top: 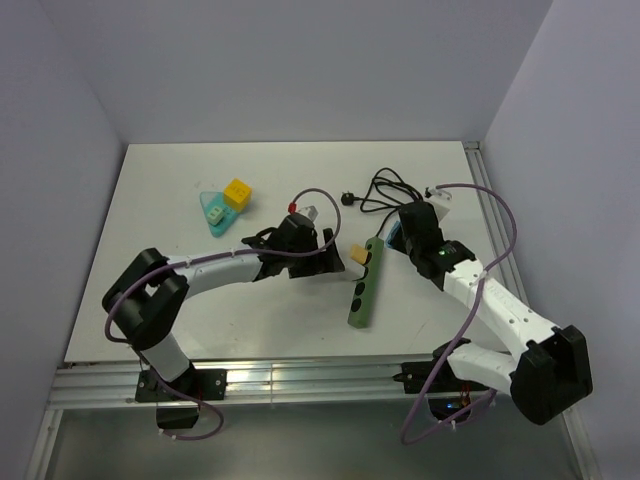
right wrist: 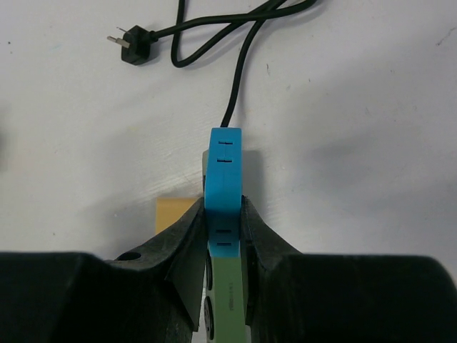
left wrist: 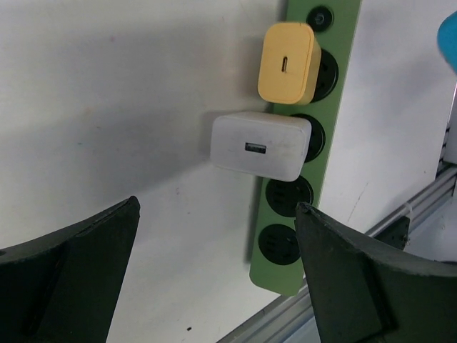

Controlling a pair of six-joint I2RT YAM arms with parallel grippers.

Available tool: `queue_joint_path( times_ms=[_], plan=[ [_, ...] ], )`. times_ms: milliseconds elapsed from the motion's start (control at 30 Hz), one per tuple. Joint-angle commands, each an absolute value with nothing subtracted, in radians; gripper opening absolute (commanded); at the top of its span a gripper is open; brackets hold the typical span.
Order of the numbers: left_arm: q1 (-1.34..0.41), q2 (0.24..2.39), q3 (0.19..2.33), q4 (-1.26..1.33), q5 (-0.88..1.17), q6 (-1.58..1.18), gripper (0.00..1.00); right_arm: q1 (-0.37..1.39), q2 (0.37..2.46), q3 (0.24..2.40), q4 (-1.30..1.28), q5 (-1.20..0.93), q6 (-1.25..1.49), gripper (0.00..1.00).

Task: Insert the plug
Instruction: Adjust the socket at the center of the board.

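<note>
place: robot lab | evidence: white table [top: 200, 300], plain enclosure walls [top: 300, 70], aluminium rail [top: 310, 378]

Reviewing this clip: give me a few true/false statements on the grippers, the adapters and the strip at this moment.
1. The left gripper is open and holds nothing. True.
2. The white adapter sits on the power strip next to the yellow adapter. True.
3. The right gripper hangs open, away from the power strip. False: it is shut on a blue adapter.
4. The black plug is in a wall socket. False: it lies loose on the table.
</note>
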State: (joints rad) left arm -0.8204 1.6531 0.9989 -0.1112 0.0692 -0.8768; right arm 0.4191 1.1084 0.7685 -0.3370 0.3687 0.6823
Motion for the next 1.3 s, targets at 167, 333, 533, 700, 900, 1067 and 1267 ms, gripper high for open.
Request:
queue_joint_path(
  times_ms=[167, 333, 533, 700, 900, 1067, 1267],
  plan=[
    [-0.822, 1.710, 1.040, 0.049, 0.199, -0.879, 0.97, 0.416, 1.037, 0.756, -0.334, 0.330, 0.664, 0.00],
    [-0.812, 1.732, 1.029, 0.113, 0.232, -0.894, 0.98, 0.416, 1.016, 0.753, -0.334, 0.318, 0.664, 0.00],
    [-0.801, 1.799, 1.040, 0.169, 0.265, -0.902, 0.97, 0.416, 0.997, 0.758, -0.334, 0.299, 0.664, 0.00],
    [-0.790, 1.856, 1.037, 0.236, 0.318, -0.919, 0.95, 0.416, 0.977, 0.759, -0.342, 0.290, 0.666, 0.00],
    [-0.787, 1.884, 1.043, 0.287, 0.330, -0.908, 0.76, 0.416, 0.954, 0.749, -0.351, 0.275, 0.663, 0.00],
    [-0.788, 1.898, 1.022, 0.382, 0.374, -0.933, 0.52, 0.414, 0.917, 0.729, -0.360, 0.275, 0.661, 0.00],
    [-0.787, 1.849, 0.986, 0.353, 0.321, -0.931, 0.37, 0.416, 0.890, 0.704, -0.364, 0.250, 0.657, 0.00]
  ],
)
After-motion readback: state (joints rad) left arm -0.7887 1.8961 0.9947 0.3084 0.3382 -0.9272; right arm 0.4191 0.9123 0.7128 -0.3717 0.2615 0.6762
